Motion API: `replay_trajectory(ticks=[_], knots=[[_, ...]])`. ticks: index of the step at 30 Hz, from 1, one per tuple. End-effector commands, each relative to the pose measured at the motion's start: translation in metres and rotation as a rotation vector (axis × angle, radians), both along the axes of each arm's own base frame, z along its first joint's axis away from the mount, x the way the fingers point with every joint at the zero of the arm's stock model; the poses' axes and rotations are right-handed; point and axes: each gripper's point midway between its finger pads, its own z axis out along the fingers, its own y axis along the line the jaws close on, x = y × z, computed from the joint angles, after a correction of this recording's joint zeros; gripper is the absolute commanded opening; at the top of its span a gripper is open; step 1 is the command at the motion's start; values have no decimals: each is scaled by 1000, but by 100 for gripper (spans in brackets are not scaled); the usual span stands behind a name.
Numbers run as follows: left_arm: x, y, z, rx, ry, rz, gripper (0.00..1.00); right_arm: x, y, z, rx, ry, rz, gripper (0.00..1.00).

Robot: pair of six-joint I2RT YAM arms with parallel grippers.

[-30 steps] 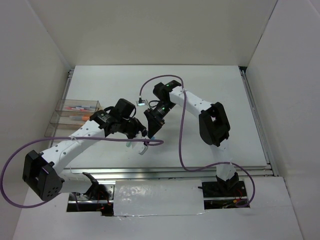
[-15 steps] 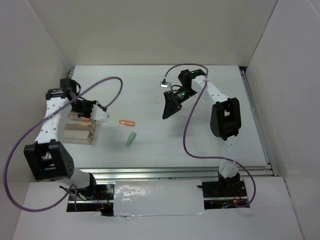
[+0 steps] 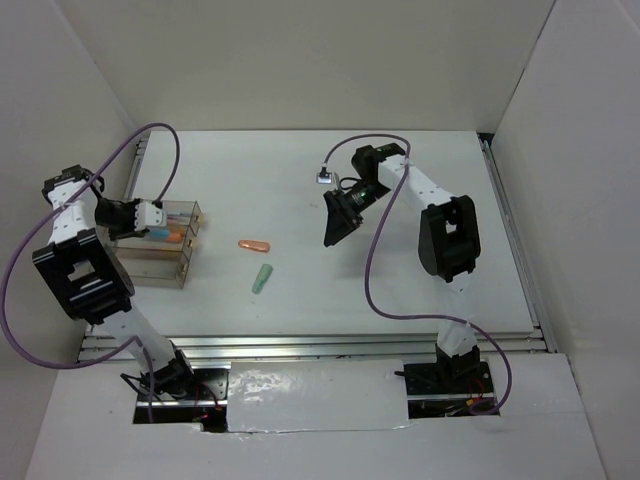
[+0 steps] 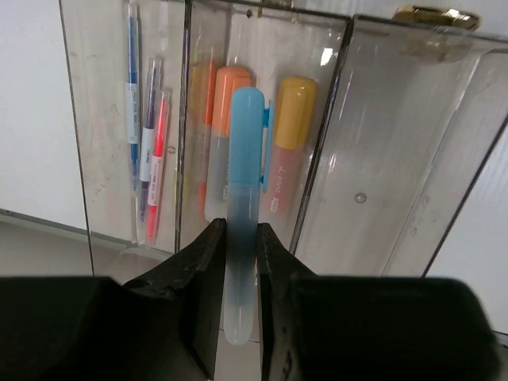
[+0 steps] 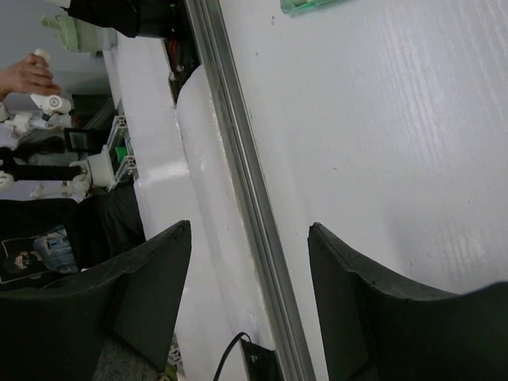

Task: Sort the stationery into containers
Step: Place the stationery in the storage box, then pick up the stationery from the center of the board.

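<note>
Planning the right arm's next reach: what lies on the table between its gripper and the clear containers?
The top view shows two loose items there, lying apart: an orange marker and a pale green piece, both nearer the containers.

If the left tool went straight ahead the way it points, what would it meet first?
Likely the middle compartment: the blue marker in the left tool would touch the orange marker lying there first, though depth is unclear.

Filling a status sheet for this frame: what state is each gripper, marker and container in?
Left gripper: shut on blue marker, over containers.
Right gripper: open, empty.
Orange marker: lying on table.
Green piece: lying on table.
Containers: partly filled.
</note>
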Motion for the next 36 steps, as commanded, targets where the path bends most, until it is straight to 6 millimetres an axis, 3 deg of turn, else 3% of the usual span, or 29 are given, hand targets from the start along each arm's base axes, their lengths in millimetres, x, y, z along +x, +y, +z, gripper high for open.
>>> replay_trajectory(ticks=[1,8,9,11,12,14,19,22,23,24,25,27,28,30,31,33,35,36], knots=[[27,9,5,125,-157,-296,0,-12,-3,13,-24,39,3,67],[35,20,-19,186,-154,-315,12,-13,-3,10,-37,49,9,67],[36,17,-20,184,-151,-319,21,-13,-4,10,-39,45,9,67],[39,15,-20,181,-158,-306,30,-16,-5,8,-44,50,12,67],[39,15,-17,182,-162,-302,38,-16,-5,7,-47,49,13,67],[41,12,-13,176,-168,-300,44,-17,-6,7,-48,52,13,67],[44,0,23,136,-224,-290,50,-19,-7,9,-46,46,16,67],[50,-31,59,26,-286,-258,50,-20,-8,7,-48,44,16,67],[51,-58,72,-37,-297,-277,50,-20,-8,7,-46,39,15,67],[53,-69,82,-70,-280,-237,50,-20,-8,7,-46,43,15,67],[56,-98,87,-92,-266,-275,50,-21,-8,6,-48,40,17,66],[56,-123,91,-115,-214,-245,51,-21,-9,4,-53,45,16,66],[56,-147,90,-130,-195,-285,51,-22,-10,4,-52,41,18,66],[54,-168,81,-164,-138,-299,52,-24,-11,1,-58,49,17,66],[55,-189,77,-175,-117,-333,52,-24,-12,1,-59,39,18,66],[56,-214,63,-203,-54,-356,54,-26,-13,-2,-64,39,17,66],[61,-224,48,-230,-6,-346,57,-29,-15,-5,-73,42,17,65],[60,-243,46,-250,8,-372,59,-28,-17,-5,-73,36,14,65]])
